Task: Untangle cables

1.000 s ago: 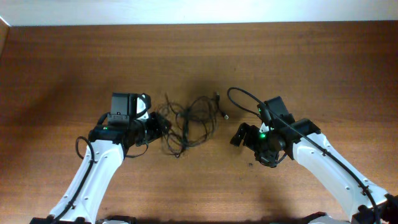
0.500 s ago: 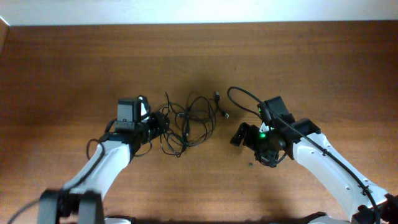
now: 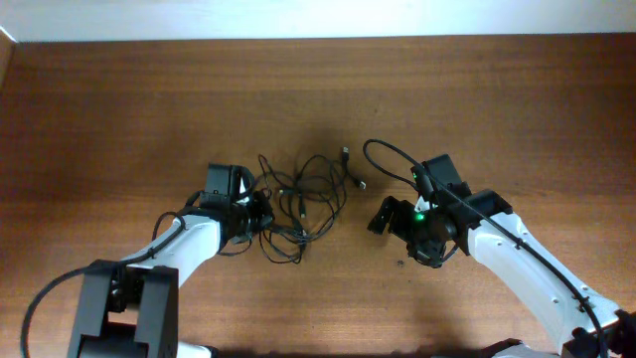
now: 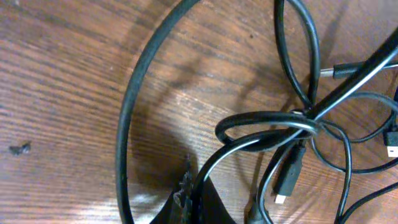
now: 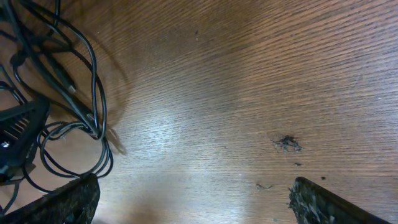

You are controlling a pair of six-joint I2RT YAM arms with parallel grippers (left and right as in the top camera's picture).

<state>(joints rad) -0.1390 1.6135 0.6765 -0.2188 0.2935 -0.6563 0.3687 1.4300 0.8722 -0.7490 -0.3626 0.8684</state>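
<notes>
Left jaws were closed tight on a strand of the thin black cables (image 3: 303, 199). Only their dark fingertips (image 4: 189, 208) showed at the wrist view's bottom edge, so the pinch itself was hard to make out. Right jaws stood wide apart and empty, fingers (image 5: 62, 199) cut off by the frame, right of the tangle. The tangle lay mid brown wooden counter (image 3: 497, 99). A second earlier the left jaws were part open and higher up; the right arm hadn't moved.

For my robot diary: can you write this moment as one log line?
left claw: shut on cables | right claw: open, empty
</notes>
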